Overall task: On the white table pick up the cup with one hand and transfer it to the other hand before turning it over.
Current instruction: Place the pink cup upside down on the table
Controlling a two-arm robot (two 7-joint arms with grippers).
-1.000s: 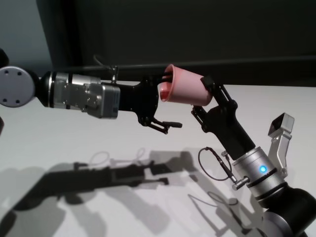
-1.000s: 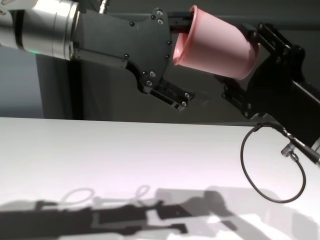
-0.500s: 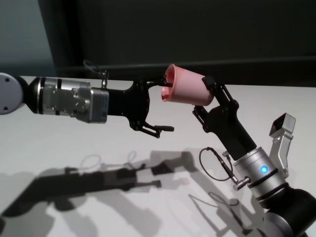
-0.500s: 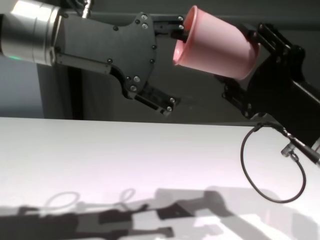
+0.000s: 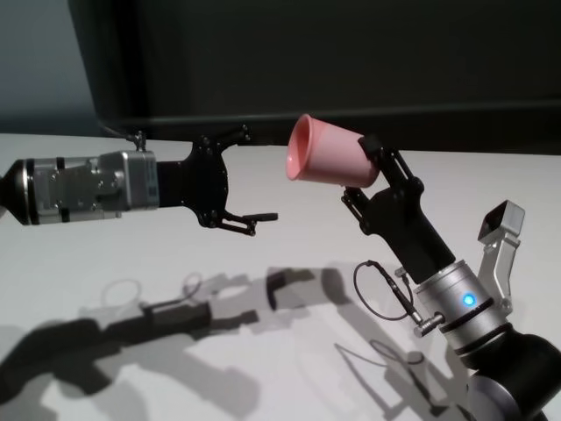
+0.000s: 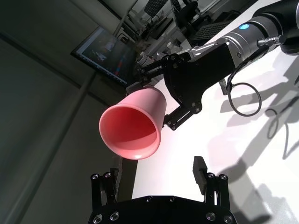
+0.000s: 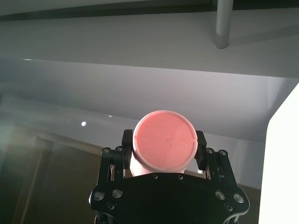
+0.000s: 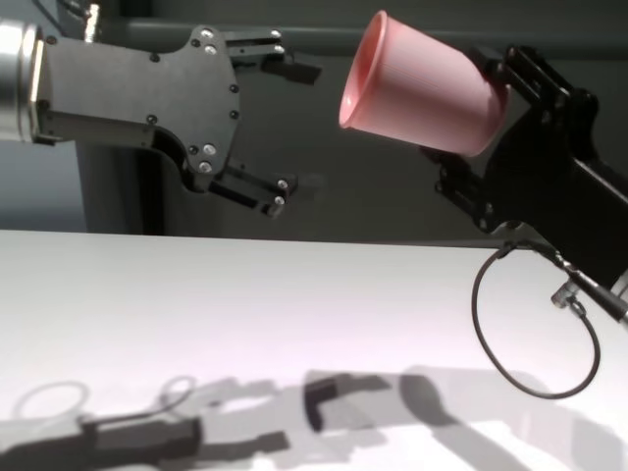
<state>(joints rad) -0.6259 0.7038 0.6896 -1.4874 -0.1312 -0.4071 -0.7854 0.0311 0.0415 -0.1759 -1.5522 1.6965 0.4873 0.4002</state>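
Observation:
The pink cup [image 5: 329,156] is held in the air above the white table [image 5: 88,254], lying nearly sideways with its mouth toward my left arm. My right gripper [image 5: 358,171], the one with the thin cable loop, is shut on the cup's base end. The right wrist view shows the cup's bottom [image 7: 163,140] between the two fingers. My left gripper [image 5: 254,174], flat-plated on a silver arm, is open and empty, a short way left of the cup's mouth. The left wrist view looks into the cup [image 6: 133,126]. In the chest view, the cup [image 8: 422,88] and the left gripper [image 8: 292,137] are apart.
A dark wall runs behind the table's far edge. The cable loop [image 8: 535,334] hangs under my right forearm. Both arms cast shadows on the table [image 8: 294,294]. A lit monitor [image 6: 107,56] shows far off in the left wrist view.
My left gripper has drawn back to the left: its upper finger was inside the cup's mouth and is now clear of it. The cup and right gripper have not moved.

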